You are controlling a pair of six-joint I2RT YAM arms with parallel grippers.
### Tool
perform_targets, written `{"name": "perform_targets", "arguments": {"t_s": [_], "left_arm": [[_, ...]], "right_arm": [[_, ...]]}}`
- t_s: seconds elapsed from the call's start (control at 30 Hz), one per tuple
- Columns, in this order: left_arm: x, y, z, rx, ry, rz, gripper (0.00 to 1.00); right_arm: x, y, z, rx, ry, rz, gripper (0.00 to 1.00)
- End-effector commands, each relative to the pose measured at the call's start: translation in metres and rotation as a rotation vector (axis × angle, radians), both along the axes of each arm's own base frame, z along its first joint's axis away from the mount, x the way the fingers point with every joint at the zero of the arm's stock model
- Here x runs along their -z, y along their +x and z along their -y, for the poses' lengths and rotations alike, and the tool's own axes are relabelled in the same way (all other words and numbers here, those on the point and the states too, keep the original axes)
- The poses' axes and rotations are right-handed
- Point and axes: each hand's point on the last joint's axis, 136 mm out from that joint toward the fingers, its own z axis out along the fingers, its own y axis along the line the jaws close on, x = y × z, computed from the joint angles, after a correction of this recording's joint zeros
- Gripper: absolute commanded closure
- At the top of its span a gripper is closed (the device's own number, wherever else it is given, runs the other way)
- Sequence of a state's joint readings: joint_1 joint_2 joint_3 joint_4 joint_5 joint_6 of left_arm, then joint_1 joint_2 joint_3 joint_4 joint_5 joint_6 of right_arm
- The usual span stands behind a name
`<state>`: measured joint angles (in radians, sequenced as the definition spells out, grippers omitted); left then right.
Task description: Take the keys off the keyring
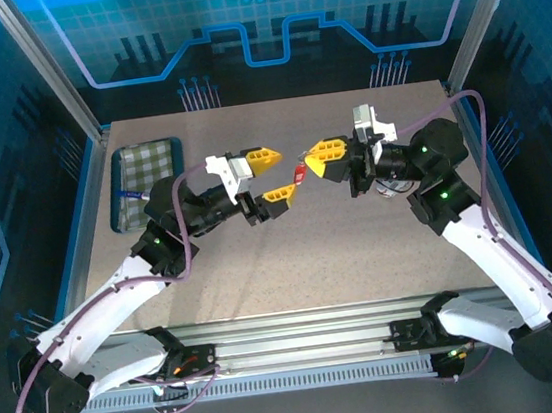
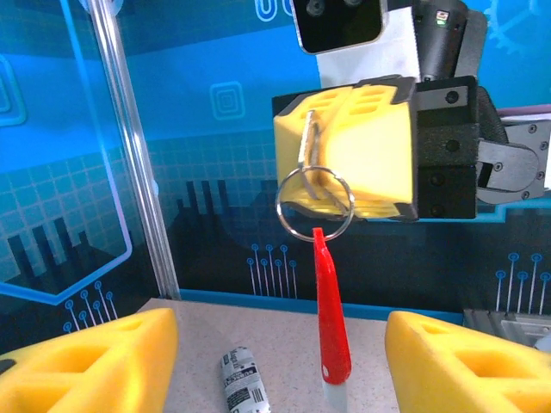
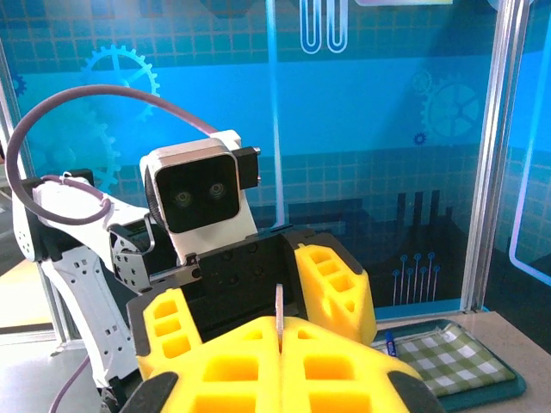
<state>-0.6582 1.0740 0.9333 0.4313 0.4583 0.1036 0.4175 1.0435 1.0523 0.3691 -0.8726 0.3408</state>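
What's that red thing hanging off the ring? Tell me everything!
The red tag is a long, narrow, shiny strip, plastic-looking, thin at the top and wider at its rounded bottom. It hangs almost straight down in mid-air from a thin silvery ring, the only thing touching it. That ring hangs from a key in the shut right gripper. The open left gripper flanks it without touching.

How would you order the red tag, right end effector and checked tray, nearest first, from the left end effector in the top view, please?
1. red tag, just right of it.
2. right end effector, beyond the tag.
3. checked tray, far left.
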Motion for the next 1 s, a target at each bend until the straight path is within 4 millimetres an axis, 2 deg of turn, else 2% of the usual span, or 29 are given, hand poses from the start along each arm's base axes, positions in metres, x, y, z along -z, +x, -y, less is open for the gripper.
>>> {"name": "perform_targets", "arguments": {"t_s": [0.0, 0.37, 0.6, 0.8, 0.97], "left_arm": [[-0.019, -0.011, 0.004, 0.053, -0.030, 0.039, 0.30], [-0.023, -0.003, 0.027, 0.082, -0.017, 0.031, 0.31], [-0.023, -0.001, 0.033, 0.104, -0.012, 0.020, 0.56], [-0.019, -0.003, 0.034, 0.116, 0.006, 0.010, 0.95], [-0.012, -0.003, 0.028, 0.082, 0.032, 0.003, 0.96]], "right_arm": [[-0.003, 0.002, 0.003, 0.003, 0.021, -0.002, 1.00], [0.004, 0.003, 0.000, 0.003, 0.018, -0.019, 1.00], [0.005, 0.001, 0.001, 0.003, 0.025, -0.012, 1.00], [0.007, 0.006, 0.006, 0.029, 0.044, -0.031, 1.00], [0.007, 0.016, 0.015, 0.074, 0.072, -0.046, 1.00]]}}
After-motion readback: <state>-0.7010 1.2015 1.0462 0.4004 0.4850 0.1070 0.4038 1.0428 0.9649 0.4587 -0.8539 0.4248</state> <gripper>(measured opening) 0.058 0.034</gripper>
